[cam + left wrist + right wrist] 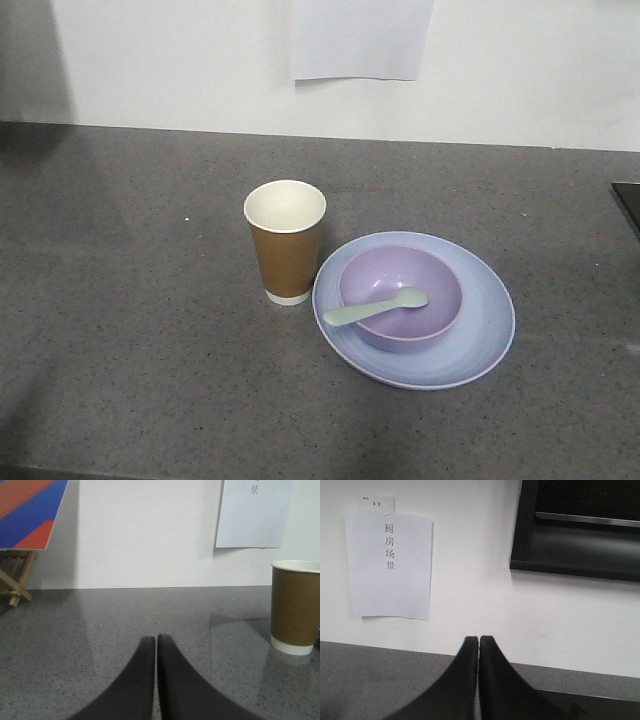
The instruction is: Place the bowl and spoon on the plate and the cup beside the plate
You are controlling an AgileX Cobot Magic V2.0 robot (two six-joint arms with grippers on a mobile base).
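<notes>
Nearest the front-facing camera sits the plate, light blue and shallow, flat on the grey countertop. Centred on it stands the bowl, lavender and deep. Inside the bowl lies the spoon, pale mint, its oval head resting in the hollow and its handle leaning out over the near-left rim toward the plate. Just beside the plate's left edge stands the cup, upright, brown with a white rim; its white interior appears empty. Neither arm enters this view. Judged from this layout, all three placements look complete, with nothing evidently left but keeping the arms clear.

Left wrist view: the left gripper points across bare countertop, its two dark fingers pressed together with nothing between them. The cup stands ahead and to the right, well apart from the fingertips. A folding wooden stand carrying a red-and-blue board occupies the far left.

Right wrist view: the right gripper is likewise closed and empty, facing the white wall. A paper sheet with printed characters hangs there; a dark frame, possibly a monitor or shelf, fills the upper right. No task object appears here.
</notes>
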